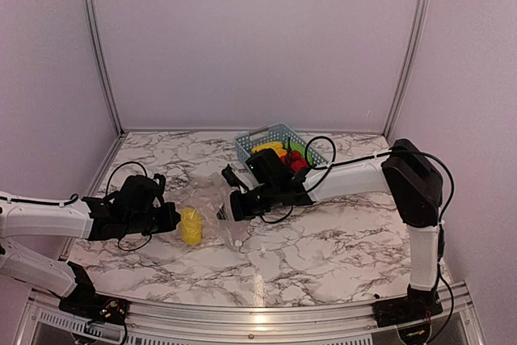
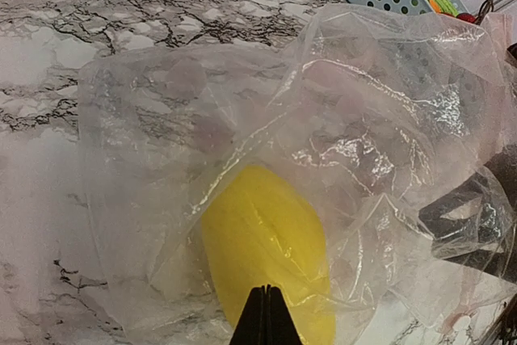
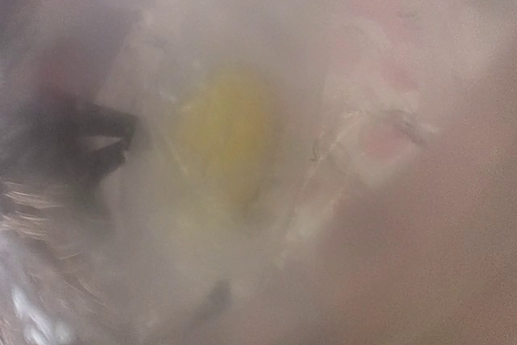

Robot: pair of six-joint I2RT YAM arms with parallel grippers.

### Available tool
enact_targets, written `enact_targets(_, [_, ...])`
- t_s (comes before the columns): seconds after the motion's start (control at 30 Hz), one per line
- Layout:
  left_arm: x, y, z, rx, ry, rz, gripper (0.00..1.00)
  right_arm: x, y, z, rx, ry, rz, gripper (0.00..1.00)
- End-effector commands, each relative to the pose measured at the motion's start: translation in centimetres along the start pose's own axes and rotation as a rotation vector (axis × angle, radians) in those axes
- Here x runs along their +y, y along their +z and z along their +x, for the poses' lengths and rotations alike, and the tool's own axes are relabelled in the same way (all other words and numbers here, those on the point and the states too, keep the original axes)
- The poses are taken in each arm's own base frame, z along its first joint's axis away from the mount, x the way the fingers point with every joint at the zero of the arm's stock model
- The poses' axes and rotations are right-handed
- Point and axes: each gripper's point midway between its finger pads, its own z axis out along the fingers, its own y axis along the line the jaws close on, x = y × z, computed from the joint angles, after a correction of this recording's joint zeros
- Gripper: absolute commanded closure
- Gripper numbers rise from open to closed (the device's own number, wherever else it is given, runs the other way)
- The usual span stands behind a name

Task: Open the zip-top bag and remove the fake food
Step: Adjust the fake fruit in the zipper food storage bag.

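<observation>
Extracting yellow fake-food piece (image 2: 262,256) from zip-top bag (image 2: 363,119): L jaws, together, should anchor film; R jaws (part open) enter slowly w/o snagging.

The left arm (image 1: 48,220) comes in from the left side, its white forearm lying low and nearly level and pointing right. The left gripper (image 1: 176,220) at its end also faces right, its jaws pressed tight together so the tips meet. The right arm (image 1: 420,224) stands upright from its base at the near right, bends sharply at the elbow, and sends its forearm leftward and slightly down. The right gripper (image 1: 233,204) faces the other one, apart from it; its wrist view is blurred and its jaws stand part open.
</observation>
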Motion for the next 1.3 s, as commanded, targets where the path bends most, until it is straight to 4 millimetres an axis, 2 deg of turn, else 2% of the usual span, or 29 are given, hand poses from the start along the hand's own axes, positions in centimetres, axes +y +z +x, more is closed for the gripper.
enact_targets(0.0, [-0.4,0.2,-0.1,0.012,0.016,-0.004,1.00,1.2,-0.4,-0.9,-0.024,-0.012,-0.007,0.77])
enact_targets(0.2, [0.2,0.4,-0.1,0.009,0.008,-0.027,1.00,1.2,-0.4,-0.9,-0.024,-0.014,-0.008,0.75])
enact_targets(0.33, [0.6,-0.3,-0.3,-0.002,-0.017,-0.045,1.00,1.2,-0.4,-0.9,-0.024,-0.014,-0.007,0.75])
enact_targets(0.63, [0.1,-2.1,-0.9,-0.029,-0.084,-0.003,0.71,1.2,-0.4,-0.8,-0.022,-0.010,-0.008,0.74])
enact_targets(0.73, [0.2,-1.8,-0.8,-0.024,-0.093,-0.010,0.60,1.2,-0.4,-0.8,-0.023,-0.011,-0.011,0.73])
enact_targets(0.83, [0.0,-1.0,-0.4,-0.006,-0.101,-0.005,0.54,1.2,-0.3,-0.8,-0.022,-0.009,-0.012,0.73])
enact_targets(1.03, [-0.1,0.3,0.1,0.009,-0.116,-0.001,0.55,1.1,-0.3,-0.7,-0.019,-0.008,-0.012,0.73])
enact_targets(1.27, [0.2,1.0,0.8,0.015,-0.134,0.008,0.72,1.3,-0.3,-0.7,-0.021,-0.007,-0.019,0.72])
